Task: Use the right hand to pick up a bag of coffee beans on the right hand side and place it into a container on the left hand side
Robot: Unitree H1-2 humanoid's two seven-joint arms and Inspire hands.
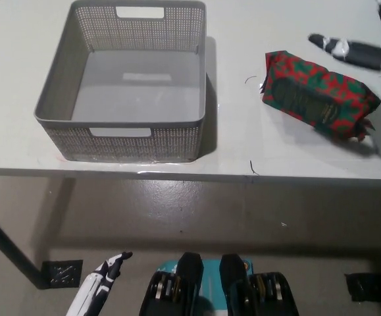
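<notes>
A red and green patterned bag of coffee beans [318,95] lies flat on the white table [243,141], right of centre. My black right hand [368,46] is raised at the picture's upper right edge, above and behind the bag, fingers spread and holding nothing. One finger [348,49] reaches left over the table just beyond the bag's far edge. A grey perforated basket [129,85] stands on the table's left part with nothing inside. My white left hand [98,286] rests low at the bottom left, below the table edge, only partly in view.
The table's front edge [190,174] runs across the picture's middle, with grey floor below. A dark table leg [6,250] slants at the lower left. Small pen marks [251,168] show on the table between basket and bag.
</notes>
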